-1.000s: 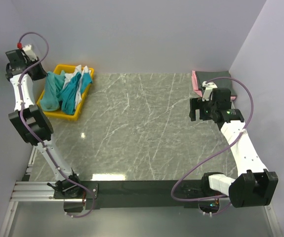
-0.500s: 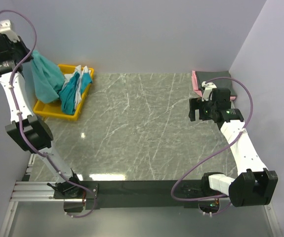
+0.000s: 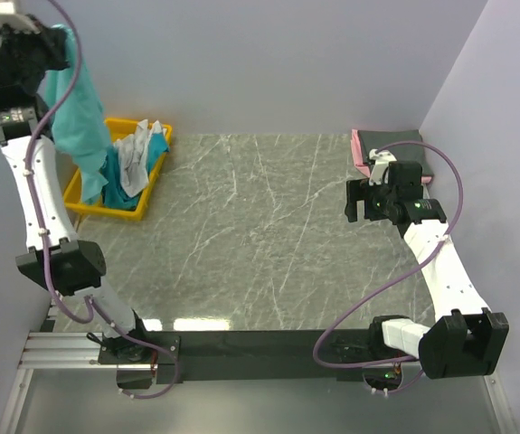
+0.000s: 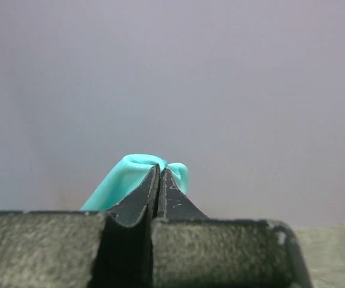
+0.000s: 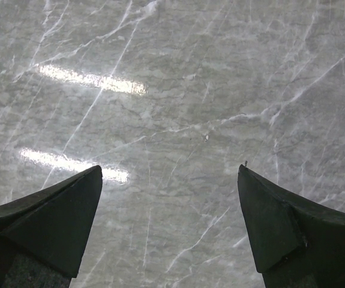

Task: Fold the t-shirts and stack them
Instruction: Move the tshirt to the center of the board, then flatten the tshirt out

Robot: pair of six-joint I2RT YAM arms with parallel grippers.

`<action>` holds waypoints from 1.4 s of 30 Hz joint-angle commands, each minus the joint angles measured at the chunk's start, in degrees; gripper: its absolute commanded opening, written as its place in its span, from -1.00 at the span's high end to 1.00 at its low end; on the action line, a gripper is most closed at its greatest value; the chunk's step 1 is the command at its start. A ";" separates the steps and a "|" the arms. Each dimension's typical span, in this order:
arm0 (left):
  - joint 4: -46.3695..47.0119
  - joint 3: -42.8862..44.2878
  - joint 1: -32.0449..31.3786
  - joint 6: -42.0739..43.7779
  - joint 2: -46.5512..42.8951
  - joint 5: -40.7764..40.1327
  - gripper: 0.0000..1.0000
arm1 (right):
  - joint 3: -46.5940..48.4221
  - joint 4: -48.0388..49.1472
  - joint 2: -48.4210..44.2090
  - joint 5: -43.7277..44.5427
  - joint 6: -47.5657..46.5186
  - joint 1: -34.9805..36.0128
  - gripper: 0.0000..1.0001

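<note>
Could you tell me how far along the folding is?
Done: dark grey shirt folded on a pink shirt, right corner. In hand: left jaws shut on the sea-green shirt, hanging over the yellow bin. Left: white shirt and teal shirt in the bin; right jaws open.

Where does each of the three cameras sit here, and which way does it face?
Top external: above and behind the bases, looking down on the table, the yellow bin and both whole arms.
Left wrist: on the raised left arm, facing the pale wall; its jaws shut on the sea-green shirt.
Right wrist: on the right arm, facing down at the table; its jaws stand open.
Shared: top and left wrist both show the shirt; top and right wrist both show the table.
</note>
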 commanded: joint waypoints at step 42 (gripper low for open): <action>-10.38 -67.05 -36.58 20.48 -13.90 2.34 -0.68 | 4.77 -9.20 18.45 -15.27 -3.77 -14.09 -0.71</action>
